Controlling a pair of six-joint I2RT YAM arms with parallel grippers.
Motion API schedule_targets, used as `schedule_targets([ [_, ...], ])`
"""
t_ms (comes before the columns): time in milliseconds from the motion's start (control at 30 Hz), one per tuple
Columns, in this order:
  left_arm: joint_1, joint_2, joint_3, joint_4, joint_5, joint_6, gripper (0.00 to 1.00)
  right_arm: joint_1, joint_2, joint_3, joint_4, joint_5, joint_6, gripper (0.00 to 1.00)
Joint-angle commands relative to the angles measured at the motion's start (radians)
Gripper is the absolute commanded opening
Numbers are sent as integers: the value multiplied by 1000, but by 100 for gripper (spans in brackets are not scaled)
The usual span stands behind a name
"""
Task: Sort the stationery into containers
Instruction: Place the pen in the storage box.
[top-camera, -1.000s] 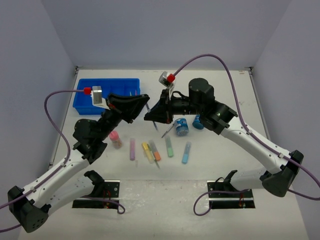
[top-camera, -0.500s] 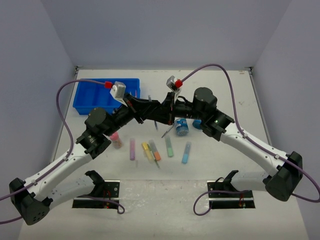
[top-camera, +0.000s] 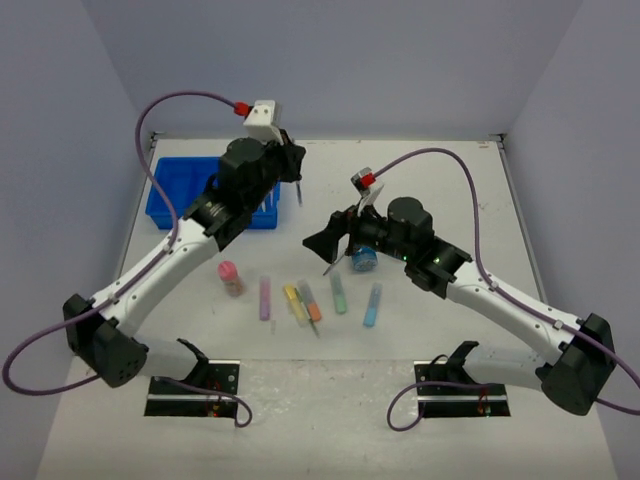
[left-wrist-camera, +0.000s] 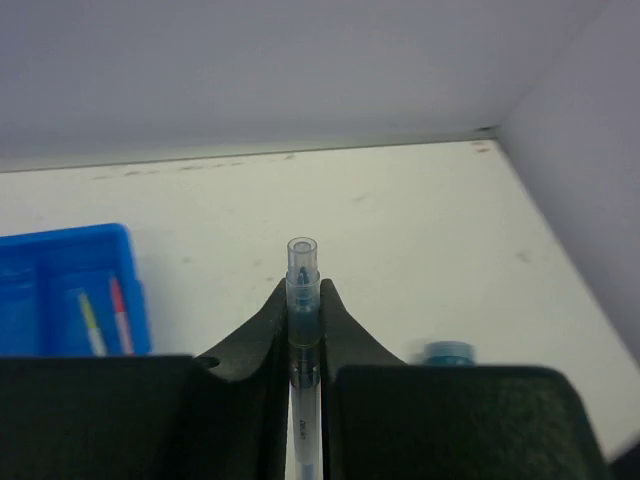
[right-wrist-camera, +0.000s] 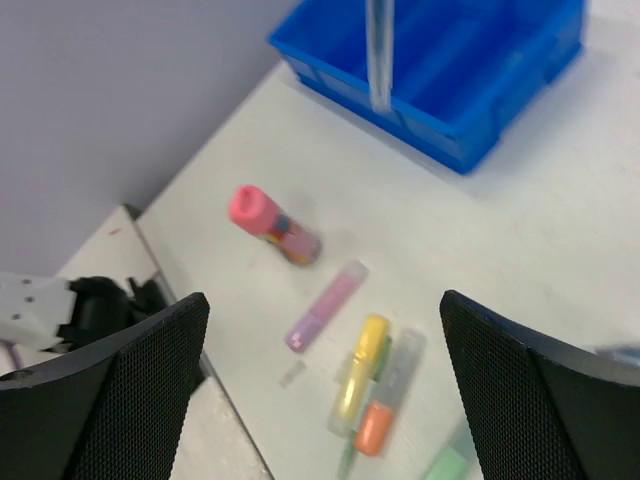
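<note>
Two tools show from above: the left tool (top-camera: 293, 168) is clenched on a pen (top-camera: 299, 192), the blue tray (top-camera: 175, 195) just to its left; the right tool (top-camera: 330, 235) stands spread above the counter (top-camera: 450, 180). At the left wrist, the pen (left-wrist-camera: 302, 300) sits between closed fingers (left-wrist-camera: 250, 340), blue tray (left-wrist-camera: 60, 270) ahead-left. At the right wrist, the right tool (right-wrist-camera: 320, 297) is released, empty; a pink-capped bottle (right-wrist-camera: 268, 222) and purple marker (right-wrist-camera: 325, 308) lie ahead.

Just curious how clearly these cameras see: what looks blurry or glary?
Top view: even light, soft shadows, no glare. Left wrist view: the gripped pen is sharp, the blue tub smeared. Right wrist view: the same pen, hanging at the top, is blurred.
</note>
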Motion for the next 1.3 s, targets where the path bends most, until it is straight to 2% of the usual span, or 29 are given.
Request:
schedule_targets([
  [0, 97, 188, 169, -74, -156, 200, 0, -6, -122, -83, -88, 291, 26, 99],
  [133, 159, 323, 260, -16, -157, 312, 0, -9, -202, -95, -160, 394, 14, 99],
  [200, 193, 381, 279, 30, -115, 353, 0, -11, -216, -102, -164, 404, 12, 99],
  [367, 263, 488, 294, 56, -48, 318, 0, -13, -213, -101, -164, 401, 7, 99],
  [600, 329, 538, 161, 237, 37, 275, 1, -12, -213, -103, -150, 328, -5, 99],
  [767, 339, 575, 126, 292, 40, 265, 11, -13, -203, -105, -138, 321, -5, 99],
  [867, 339, 591, 128, 281, 55, 245, 27, -13, -187, -98, -140, 325, -9, 99],
  [933, 339, 592, 110, 287, 55, 241, 35, -13, -178, -96, -140, 326, -9, 99],
  [1067, 340, 596, 96, 287, 54, 241, 43, -13, -167, -89, -139, 328, -10, 99],
  [1133, 339, 583, 89, 277, 54, 236, 56, -13, -154, -82, -140, 331, -10, 99],
  [1233, 339, 530, 76, 253, 49, 204, 62, -13, -129, -73, -143, 341, -6, 99],
  [1267, 338, 481, 64, 239, 53, 178, 68, -13, -104, -63, -151, 354, 0, 99],
])
